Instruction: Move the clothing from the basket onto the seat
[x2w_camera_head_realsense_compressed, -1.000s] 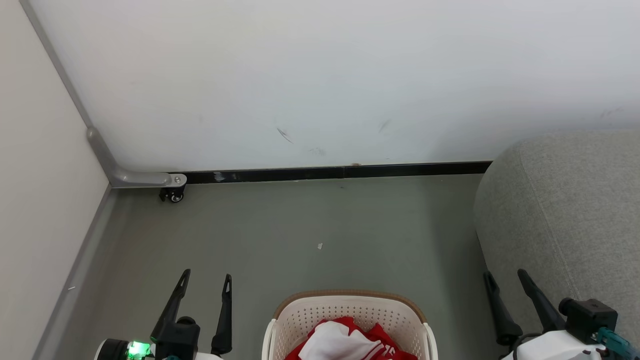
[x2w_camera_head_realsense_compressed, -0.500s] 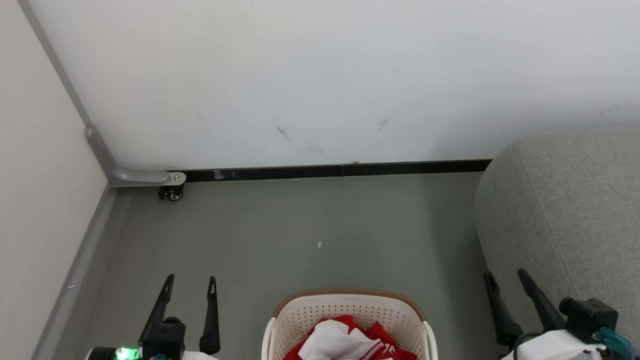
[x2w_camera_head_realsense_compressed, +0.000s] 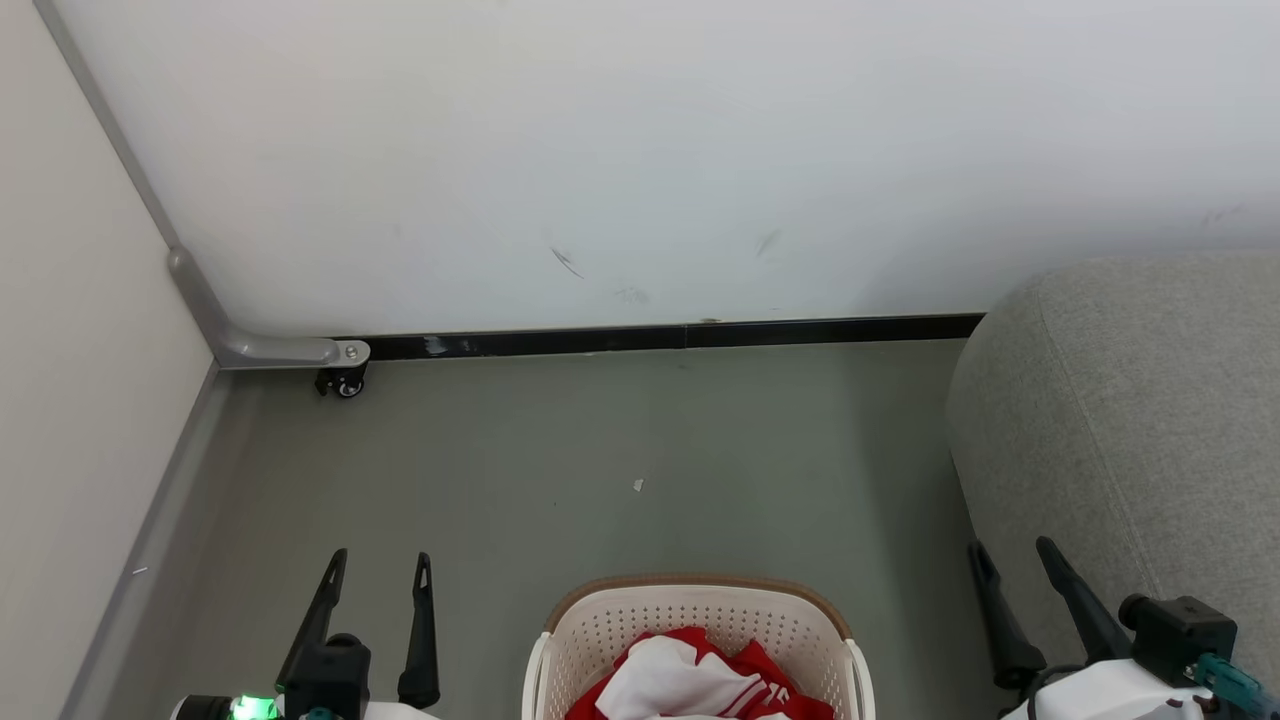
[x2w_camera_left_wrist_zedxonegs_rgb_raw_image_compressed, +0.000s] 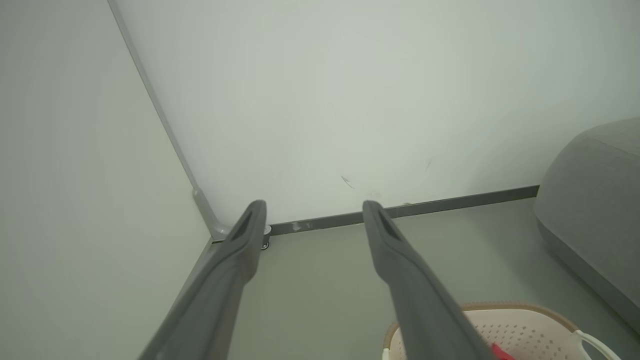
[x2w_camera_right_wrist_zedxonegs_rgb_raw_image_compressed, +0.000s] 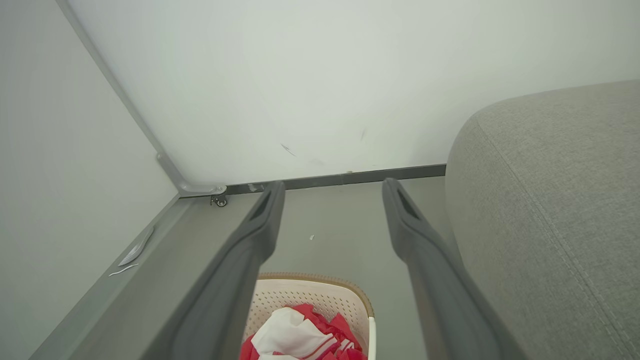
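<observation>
Left hand (x2w_camera_head_realsense_compressed: 382, 556): lower left of the head view, dark fingers spread apart with nothing between them, over the grey floor (x2w_camera_head_realsense_compressed: 600, 440) left of the basket.
Right hand (x2w_camera_head_realsense_compressed: 1010, 545): lower right, fingers parted and empty, close against the sofa front.
Basket (x2w_camera_head_realsense_compressed: 700, 582): cream, perforated, tan rim; stands on the floor between the two hands.
Clothing (x2w_camera_head_realsense_compressed: 745, 668): red and white garments bunched inside the basket, a white panel uppermost.
Sofa (x2w_camera_head_realsense_compressed: 1130, 400): grey woven, rounded end, right of the basket and apart from it.
Surroundings: white wall (x2w_camera_head_realsense_compressed: 650, 150), black skirting (x2w_camera_head_realsense_compressed: 660, 338), small caster (x2w_camera_head_realsense_compressed: 345, 385) in the left corner, pale scrap (x2w_camera_head_realsense_compressed: 638, 486) on the floor.
</observation>
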